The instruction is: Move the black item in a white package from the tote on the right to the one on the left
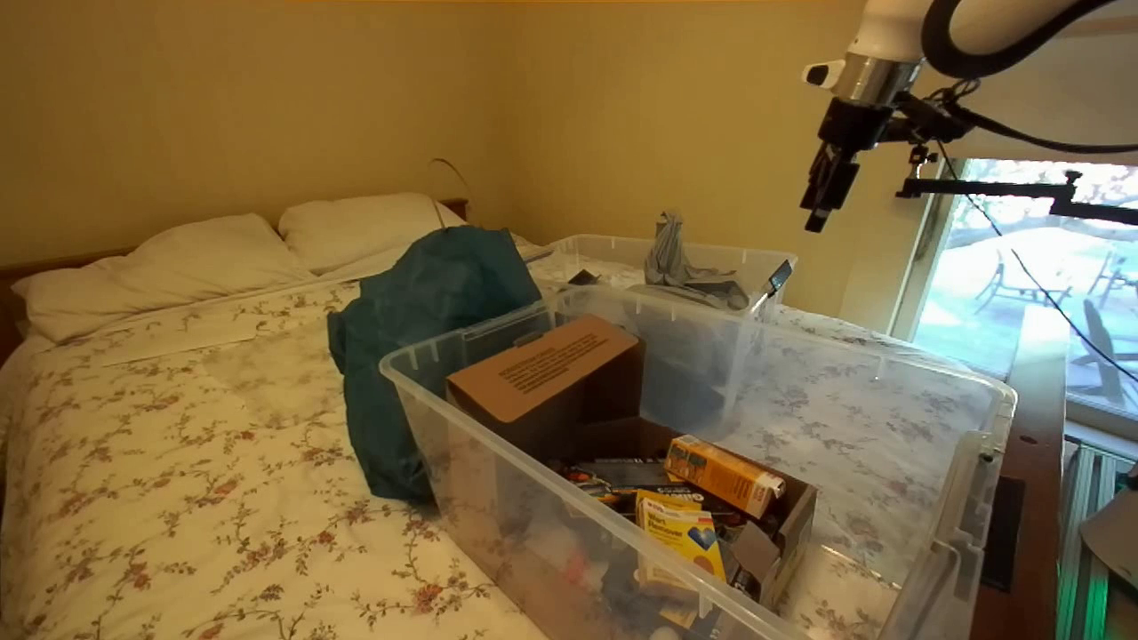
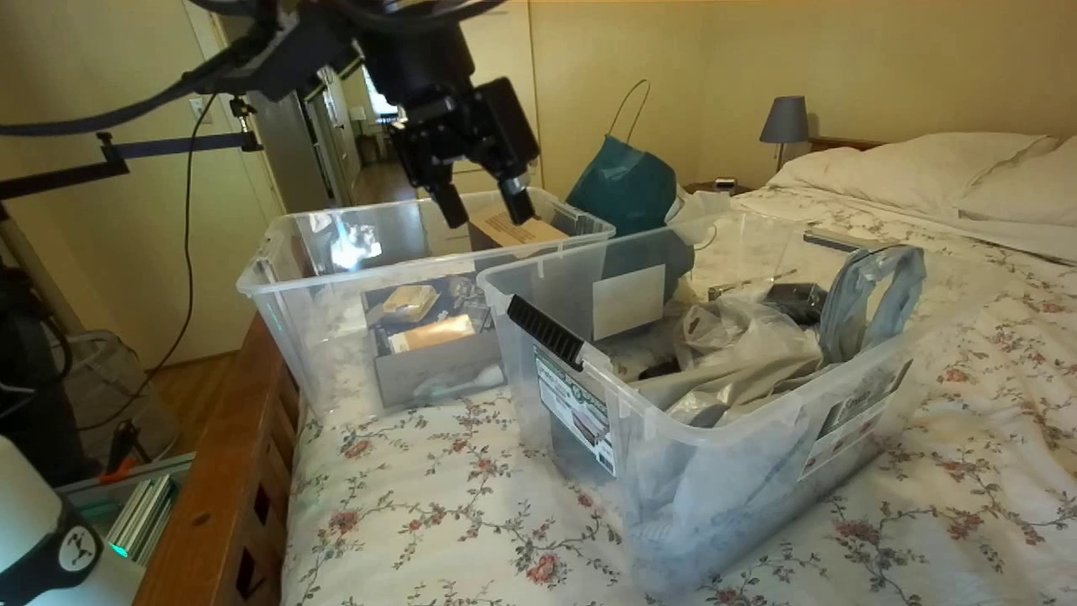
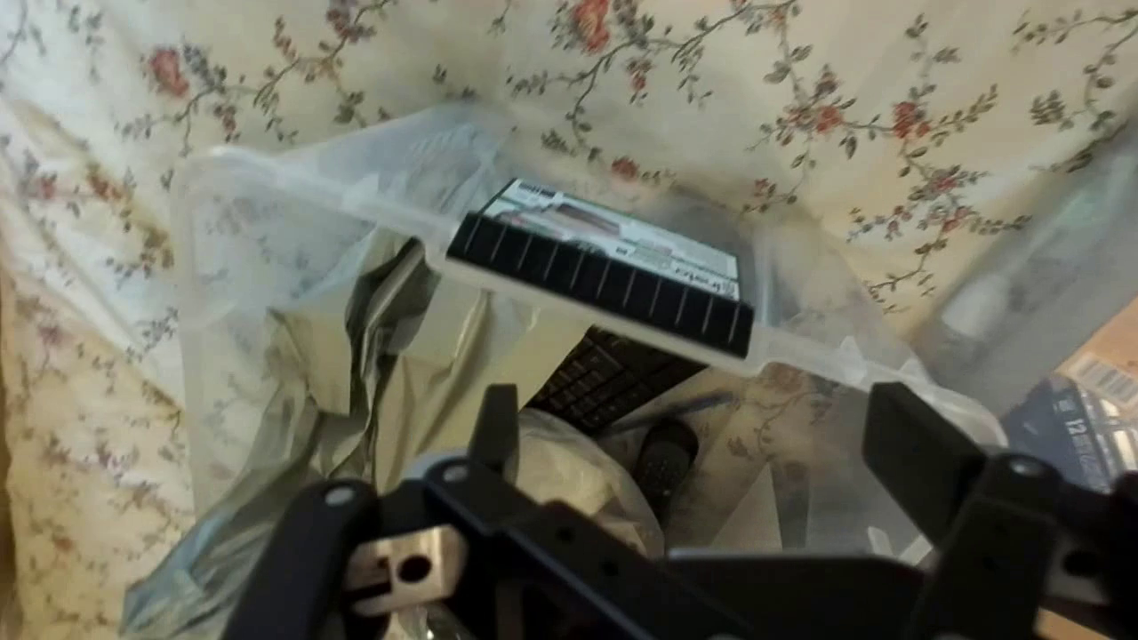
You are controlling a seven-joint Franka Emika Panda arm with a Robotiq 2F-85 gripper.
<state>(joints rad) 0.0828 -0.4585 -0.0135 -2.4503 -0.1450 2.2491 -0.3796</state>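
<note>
- Your gripper [image 2: 485, 209] hangs above the load, its two fingers spread wide and well apart.
- Below it, in the wrist view, you have the bag-filled tote [image 3: 387, 213].
- That tote's black handle [image 3: 605, 284] sits below and ahead of your fingertips; the printed label [image 3: 613, 238] beside it is too blurred to read.
- Down inside the same tote, under the gripper, lies a whitish plastic bag [image 2: 745, 332], just beside a dark object [image 2: 798, 301]; you cannot tell whether these are the black item in a white package.
- Between and below your fingers in the wrist view is a keyboard [image 3: 613, 373], its key markings unreadable.
- Beyond the right-hand finger there, blue packaging [image 3: 1067, 427] reads "12", near a barcode on cardboard [image 3: 1116, 342].
- Also lower than the gripper, the other tote [image 1: 493, 453] holds an open carton [image 1: 796, 533]: you can read "Wart Remover" on a yellow packet [image 1: 680, 538] and part of "Gillette" on a dark pack [image 1: 669, 494]; the print on the flap [image 1: 556, 364] is too small.
</note>
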